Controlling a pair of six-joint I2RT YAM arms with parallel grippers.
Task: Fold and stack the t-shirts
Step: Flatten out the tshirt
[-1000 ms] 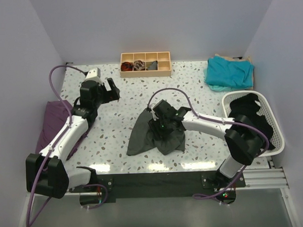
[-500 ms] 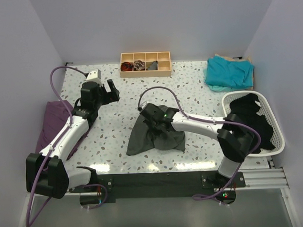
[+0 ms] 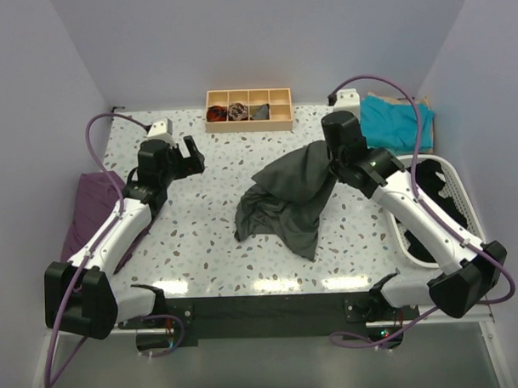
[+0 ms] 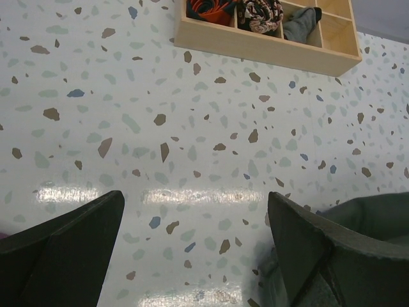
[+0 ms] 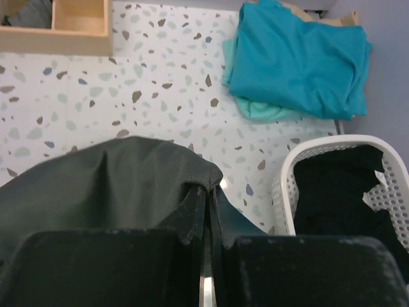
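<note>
A dark charcoal grey t-shirt (image 3: 289, 197) hangs crumpled over the table's middle, its top corner lifted. My right gripper (image 3: 330, 162) is shut on that corner; the right wrist view shows the grey cloth (image 5: 108, 185) pinched between the closed fingers (image 5: 192, 217). A teal t-shirt (image 3: 393, 123) lies folded at the far right corner, and shows in the right wrist view as a teal t-shirt (image 5: 297, 57). My left gripper (image 3: 192, 154) hovers open over bare table at the far left, nothing between its fingers (image 4: 307, 243). An edge of the grey t-shirt (image 4: 377, 214) shows beside its right finger.
A wooden compartment tray (image 3: 248, 110) with small items stands at the back centre. A white laundry basket (image 3: 450, 172) holding black cloth (image 5: 332, 192) sits at the right edge. A purple garment (image 3: 89, 208) lies by the left edge.
My right gripper closed on the grey t-shirt and rose toward the back right, pulling the cloth up and stretching it. The left arm has not moved.
</note>
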